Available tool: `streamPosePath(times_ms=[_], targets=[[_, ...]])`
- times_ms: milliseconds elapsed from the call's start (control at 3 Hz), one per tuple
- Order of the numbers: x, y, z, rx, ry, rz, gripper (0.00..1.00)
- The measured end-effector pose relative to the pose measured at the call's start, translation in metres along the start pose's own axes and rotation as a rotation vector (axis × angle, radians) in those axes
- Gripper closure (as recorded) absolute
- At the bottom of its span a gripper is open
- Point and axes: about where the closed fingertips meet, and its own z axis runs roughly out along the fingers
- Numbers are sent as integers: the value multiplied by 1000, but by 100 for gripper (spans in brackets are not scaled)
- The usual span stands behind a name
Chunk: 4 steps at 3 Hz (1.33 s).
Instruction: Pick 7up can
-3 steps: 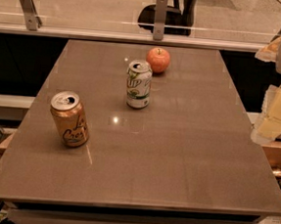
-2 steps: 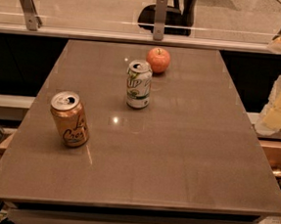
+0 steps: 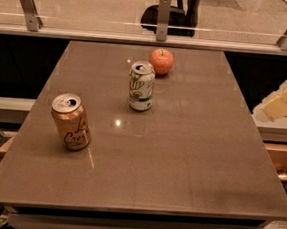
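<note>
The 7up can point(image 3: 142, 86) stands upright on the grey-brown table point(image 3: 180, 150), a little behind its middle. It is white with green lettering and a silver top. My gripper point(image 3: 284, 101) shows only as a pale yellow-white part at the right edge of the view. It is off the table's right side, well apart from the can and holding nothing that I can see.
An orange-gold can with script lettering point(image 3: 71, 121) stands upright at the table's left. A red apple point(image 3: 161, 61) sits just behind and right of the 7up can. A glass railing with metal posts point(image 3: 163, 18) runs behind the table.
My arm at the right edge has drawn further to the right, so less of it shows. The cans and the apple have not moved.
</note>
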Motion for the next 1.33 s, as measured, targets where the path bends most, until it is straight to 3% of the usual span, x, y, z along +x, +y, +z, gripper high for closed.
streamPosePath(times_ms=[333, 667, 1333], targets=[[8, 24, 23, -18, -130, 99, 0], [1, 34, 59, -32, -287, 143, 0], [-45, 37, 85, -31, -559, 160, 0]])
